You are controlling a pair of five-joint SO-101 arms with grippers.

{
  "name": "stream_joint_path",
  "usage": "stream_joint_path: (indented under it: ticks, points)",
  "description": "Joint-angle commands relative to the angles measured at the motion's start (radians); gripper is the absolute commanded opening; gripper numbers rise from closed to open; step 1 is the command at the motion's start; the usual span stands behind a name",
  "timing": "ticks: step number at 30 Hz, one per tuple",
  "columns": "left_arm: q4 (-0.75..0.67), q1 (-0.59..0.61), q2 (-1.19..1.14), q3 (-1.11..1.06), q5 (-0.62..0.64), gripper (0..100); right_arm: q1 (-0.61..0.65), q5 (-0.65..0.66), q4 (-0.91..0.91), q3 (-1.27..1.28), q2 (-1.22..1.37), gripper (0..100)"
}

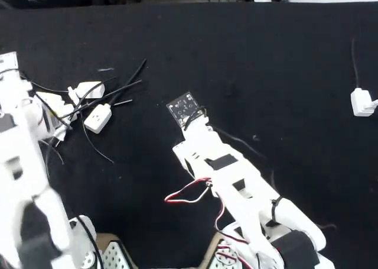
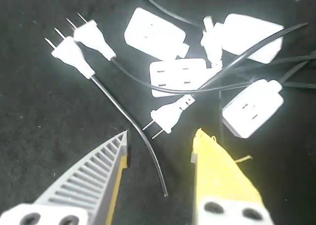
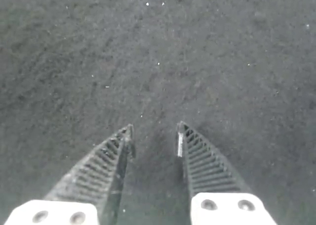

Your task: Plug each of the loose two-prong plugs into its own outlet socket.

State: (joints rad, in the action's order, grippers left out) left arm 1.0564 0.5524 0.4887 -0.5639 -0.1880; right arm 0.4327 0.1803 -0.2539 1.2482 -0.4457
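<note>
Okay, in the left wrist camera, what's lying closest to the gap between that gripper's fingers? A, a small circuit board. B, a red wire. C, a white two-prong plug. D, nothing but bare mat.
C: the white two-prong plug lies on the black mat just ahead of the open left gripper, its prongs bare and in no socket.

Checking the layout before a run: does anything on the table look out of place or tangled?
One white cord end lies alone near the table's right edge, far from the cluster of plugs and sockets on the left. There, black cords cross over a socket, tangled.
</note>
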Motion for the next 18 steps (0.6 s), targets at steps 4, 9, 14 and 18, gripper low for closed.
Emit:
stream_joint_path:
  ticks: [4, 9, 14, 18]
  points:
    - [0.133, 0.035, -0.443, 0.415, 0.086, 22, 0.018, 0.0, 0.021, -0.002, -0.044, 13.5]
    - [0.218, 0.067, -0.615, 0.618, 0.141, 22, 0.018, 0.0, 0.023, -0.002, -0.044, 13.5]
    - [0.348, -0.013, -0.71, 0.762, 0.138, 22, 0.018, 0.0, 0.023, -0.002, -0.044, 13.5]
    - [0.416, -0.116, -0.755, 0.868, 0.138, 22, 0.018, 0.002, 0.023, -0.002, -0.044, 13.5]
